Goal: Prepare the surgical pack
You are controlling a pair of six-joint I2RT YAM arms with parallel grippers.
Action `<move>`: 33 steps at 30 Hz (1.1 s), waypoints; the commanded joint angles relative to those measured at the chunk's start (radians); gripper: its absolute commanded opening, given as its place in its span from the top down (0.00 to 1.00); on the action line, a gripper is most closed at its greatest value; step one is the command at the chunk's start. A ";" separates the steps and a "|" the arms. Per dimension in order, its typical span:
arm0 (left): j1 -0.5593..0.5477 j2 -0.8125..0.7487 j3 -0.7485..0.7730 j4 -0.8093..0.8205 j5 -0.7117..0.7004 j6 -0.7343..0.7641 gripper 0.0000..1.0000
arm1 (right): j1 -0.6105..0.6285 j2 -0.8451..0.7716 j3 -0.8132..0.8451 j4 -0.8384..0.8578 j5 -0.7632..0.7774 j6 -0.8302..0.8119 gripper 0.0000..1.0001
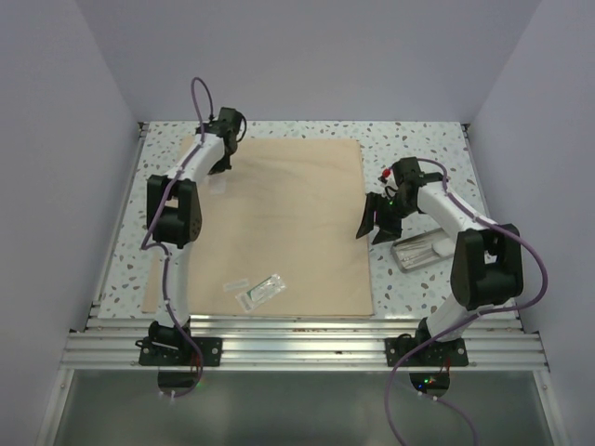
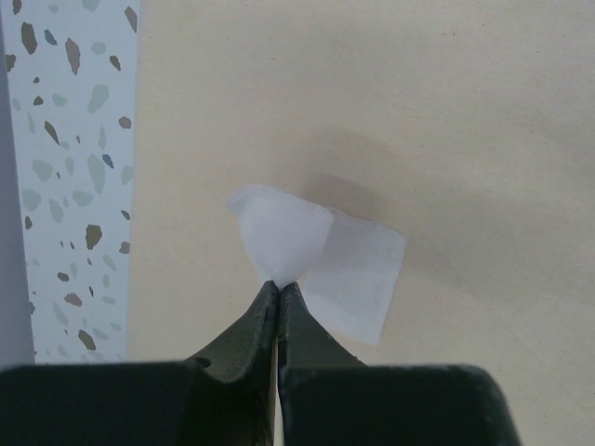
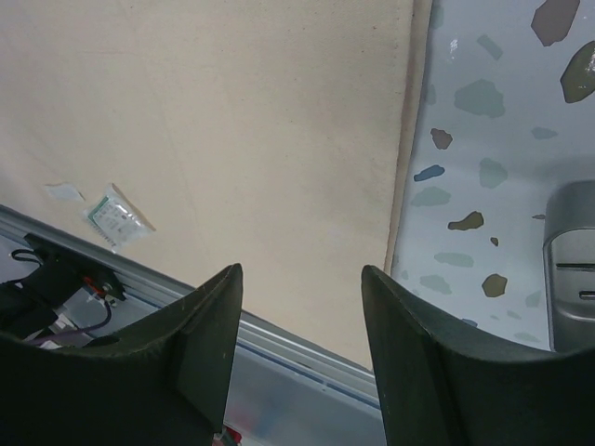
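Observation:
The surgical pack (image 1: 279, 223) is a big tan cloth sheet lying flat and spread open on the speckled table. My left gripper (image 1: 219, 172) is at the sheet's far left part, shut on the edge of a small thin white square (image 2: 316, 251), which is creased where the fingertips (image 2: 290, 311) pinch it and hangs just over the cloth (image 2: 418, 111). My right gripper (image 1: 372, 226) is open and empty above the sheet's right edge; in the right wrist view it (image 3: 300, 271) frames the cloth (image 3: 232, 121) and the front rail.
A small shiny metal tray (image 1: 418, 251) sits right of the sheet, seen also in the right wrist view (image 3: 572, 260). A clear plastic pouch (image 1: 262, 291) and a small clear strip (image 1: 235, 285) lie on the sheet's near part. Aluminium rails run along the table's front edge (image 1: 297, 334).

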 commanded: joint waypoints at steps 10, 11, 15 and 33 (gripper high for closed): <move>-0.001 0.032 -0.026 0.033 0.067 0.063 1.00 | 0.005 0.035 0.029 0.018 -0.028 -0.012 0.42; -0.003 0.030 -0.026 0.033 0.069 0.064 1.00 | 0.005 0.035 0.029 0.016 -0.028 -0.011 0.42; -0.006 0.027 -0.034 0.033 0.078 0.072 1.00 | 0.008 0.037 0.031 0.019 -0.028 -0.011 0.42; -0.020 0.004 -0.080 0.048 0.127 0.094 1.00 | 0.017 0.040 0.024 0.022 -0.027 -0.008 0.42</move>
